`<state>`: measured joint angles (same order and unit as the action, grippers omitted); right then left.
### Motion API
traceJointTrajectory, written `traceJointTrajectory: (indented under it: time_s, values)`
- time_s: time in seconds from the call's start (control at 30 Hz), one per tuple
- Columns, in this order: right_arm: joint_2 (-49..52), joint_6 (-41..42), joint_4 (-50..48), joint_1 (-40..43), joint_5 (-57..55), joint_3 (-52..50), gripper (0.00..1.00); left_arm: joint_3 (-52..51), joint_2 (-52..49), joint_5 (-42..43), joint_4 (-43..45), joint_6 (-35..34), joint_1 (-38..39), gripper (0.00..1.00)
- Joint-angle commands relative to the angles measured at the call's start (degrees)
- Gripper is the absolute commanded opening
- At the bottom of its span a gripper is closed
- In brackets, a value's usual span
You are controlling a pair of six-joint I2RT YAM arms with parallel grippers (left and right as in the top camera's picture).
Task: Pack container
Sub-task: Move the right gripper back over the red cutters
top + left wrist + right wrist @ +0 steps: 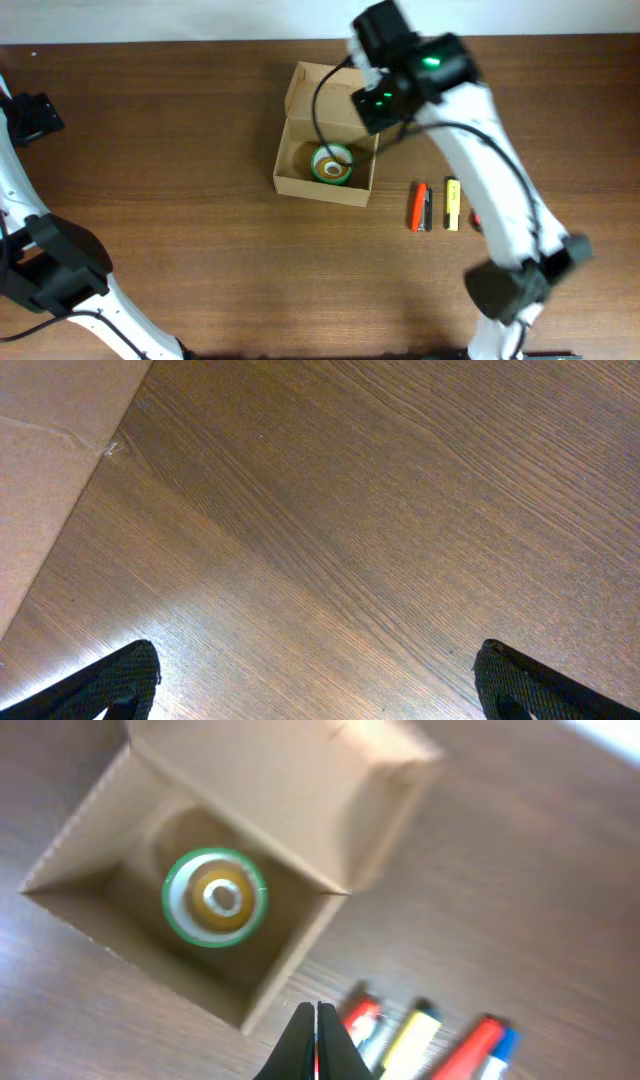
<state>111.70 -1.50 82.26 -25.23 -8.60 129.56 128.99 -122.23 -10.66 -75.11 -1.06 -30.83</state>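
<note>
Your right gripper (317, 1038) has its jaws pressed together, holding nothing. The open container (290, 790) sits just ahead-left of them, a green-rimmed tape roll (214, 897) inside. Your left gripper (320, 680) jaws are spread wide above the wooden table (350, 510).

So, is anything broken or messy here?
No, nothing stands out. The box sits open with its lid up and looks undamaged. Two rolls of tape lie flat inside it. The markers lie neatly side by side on the table next to the box, and nothing has spilled.
</note>
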Motion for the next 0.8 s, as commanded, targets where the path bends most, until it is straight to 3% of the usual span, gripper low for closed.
traceJointTrajectory:
  time_s: [0.0, 0.17, 0.33, 0.4, 0.43, 0.5, 0.63, 0.73, 0.77]
  values:
    - [-7.5, 1.2, 0.7, 4.8, -5.8, 1.1, 0.04, -0.4, 1.0, 0.4, 0.1, 0.7, 0.0, 1.00]
    - [-20.6, 2.4, 1.0, 20.5, -4.6, -4.4, 0.04, -0.4, 1.0, 0.4, 0.1, 0.7, 0.0, 1.00]
    - [-33.5, 4.2, -0.7, 34.0, 2.8, -25.9, 0.03, -0.4, 1.1, 0.4, 0.1, 0.7, 0.0, 1.00]
    - [-34.3, 5.3, 0.9, 34.2, 7.3, -34.4, 0.04, -0.4, 1.0, 0.4, 0.1, 0.7, 0.0, 1.00]
    - [-33.9, 6.6, 1.1, 33.5, 8.0, -38.0, 0.07, -0.4, 1.0, 0.4, 0.1, 0.7, 0.0, 1.00]
    - [-32.8, 10.1, -1.2, 31.0, 8.0, -45.3, 0.38, -0.4, 1.0, 0.4, 0.1, 0.7, 0.0, 1.00]
    - [-30.1, 13.5, -12.0, 24.4, 8.0, -54.7, 0.44, -0.4, 1.0, 0.4, 0.1, 0.7, 0.0, 1.00]
    - [-24.7, 14.7, -16.0, 20.7, 8.0, -55.1, 0.56, -0.4, 1.0, 0.4, 0.1, 0.7, 0.0, 1.00]
    - [-22.4, 14.6, -16.4, 19.9, 8.0, -55.1, 0.67, -0.4, 1.0, 0.4, 0.1, 0.7, 0.0, 1.00]
